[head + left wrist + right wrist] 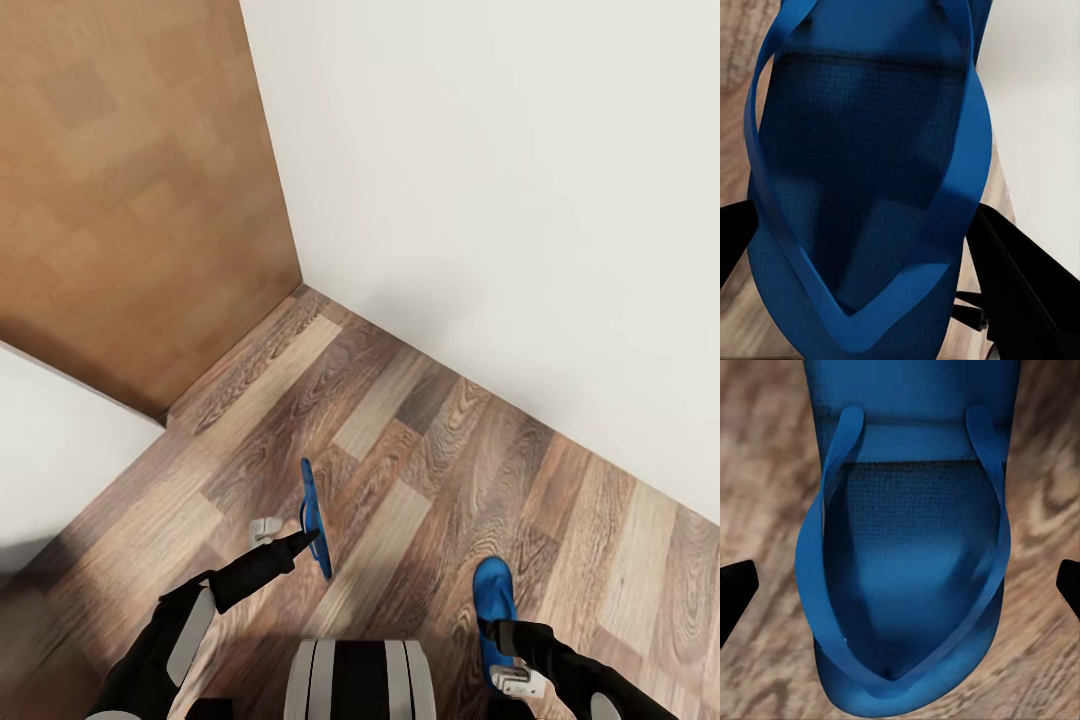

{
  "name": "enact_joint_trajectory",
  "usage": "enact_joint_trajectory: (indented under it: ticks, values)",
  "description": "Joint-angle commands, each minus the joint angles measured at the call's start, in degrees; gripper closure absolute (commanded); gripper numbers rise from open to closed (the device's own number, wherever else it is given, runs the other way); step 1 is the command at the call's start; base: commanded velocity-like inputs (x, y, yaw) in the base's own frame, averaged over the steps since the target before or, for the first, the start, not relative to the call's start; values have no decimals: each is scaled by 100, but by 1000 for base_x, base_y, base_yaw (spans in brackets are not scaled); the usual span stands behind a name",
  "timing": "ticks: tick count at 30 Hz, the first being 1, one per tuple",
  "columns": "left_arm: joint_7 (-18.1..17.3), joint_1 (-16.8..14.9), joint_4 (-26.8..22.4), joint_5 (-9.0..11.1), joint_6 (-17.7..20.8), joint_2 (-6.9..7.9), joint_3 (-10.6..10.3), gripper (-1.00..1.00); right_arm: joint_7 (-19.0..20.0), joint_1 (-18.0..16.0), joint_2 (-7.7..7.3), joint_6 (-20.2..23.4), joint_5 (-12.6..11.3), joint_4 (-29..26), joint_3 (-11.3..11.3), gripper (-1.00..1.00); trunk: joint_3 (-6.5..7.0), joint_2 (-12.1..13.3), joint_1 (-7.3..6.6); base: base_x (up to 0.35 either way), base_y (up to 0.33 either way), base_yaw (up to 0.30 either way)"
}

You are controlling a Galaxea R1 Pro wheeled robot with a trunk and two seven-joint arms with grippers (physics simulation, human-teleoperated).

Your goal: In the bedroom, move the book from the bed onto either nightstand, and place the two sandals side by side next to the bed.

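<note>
Two blue sandals with blue straps are in view. One sandal (315, 518) stands on its edge above the wood floor, with my left gripper (298, 545) shut on it; in the left wrist view this sandal (862, 150) lies between the black fingers (1020, 285), which touch its sides. The other sandal (494, 598) lies flat on the floor at the right. My right gripper (512, 655) hovers over its near end, open; in the right wrist view the fingertips (735, 592) stand well clear of this sandal (907, 555). The book, bed and nightstand are out of view.
A brown wooden door panel (130, 180) fills the upper left, meeting a white wall (520, 200) at a corner. Another white wall section (50, 450) juts in at the left. Wood-plank floor (400, 420) spreads between them. My trunk (360, 680) sits at the bottom.
</note>
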Motion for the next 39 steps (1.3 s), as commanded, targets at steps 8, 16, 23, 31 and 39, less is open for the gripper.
enact_joint_trajectory:
  ticks: [8, 16, 23, 31, 39]
  values:
    - [-27, -1, -1, 29, 55, -5, 19, 100, -21, -2, 1, -9, 61, -6, 12, -100, -48, -4, 4, 0, 0, 0]
    - [-27, -1, -1, 32, 55, -5, 14, 100, -21, -3, 0, -9, 61, -6, 11, -100, -48, -4, 4, 0, 0, 0]
    - [-27, -1, -1, 32, 55, -5, 11, 100, -21, -3, 4, -9, 61, -6, 11, -100, -137, -9, 14, 0, 0, 0]
    - [-27, -1, -1, 32, 55, -5, 12, 100, -21, -2, -3, -9, 61, -6, 11, -100, -203, -13, 22, 0, 0, 0]
    - [-27, -1, -1, 32, 55, -5, 13, 100, -21, -2, -2, -9, 61, -6, 11, -100, -203, -13, 22, 0, 0, 0]
